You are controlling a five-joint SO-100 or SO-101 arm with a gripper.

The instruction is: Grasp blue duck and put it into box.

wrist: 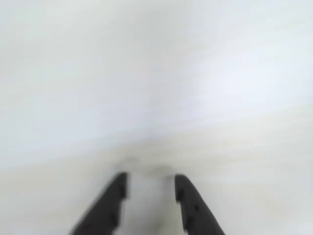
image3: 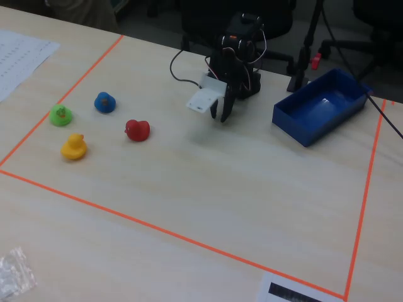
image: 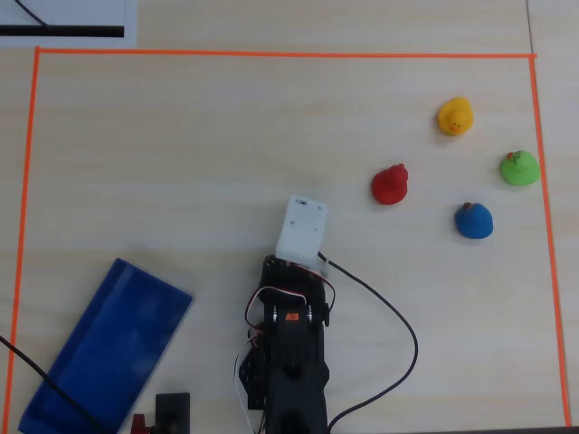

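Note:
The blue duck (image: pixel 473 221) sits on the table at the right in the overhead view, and at the left in the fixed view (image3: pixel 104 102). The blue box (image: pixel 109 348) lies open and empty at the lower left of the overhead view, and at the right in the fixed view (image3: pixel 321 106). My gripper (wrist: pixel 149 178) is open and empty, its two dark fingers apart over bare table in the blurred wrist view. In the fixed view it (image3: pixel 221 116) hangs low near the arm's base, far from the duck. In the overhead view a white camera mount (image: pixel 301 226) hides the fingers.
A red duck (image: pixel 390 184), a yellow duck (image: pixel 455 117) and a green duck (image: pixel 519 168) stand near the blue one. Orange tape (image: pixel 271 53) frames the work area. A black cable (image: pixel 398 316) loops right of the arm. A clear plastic bag (image3: pixel 12 274) lies outside the tape.

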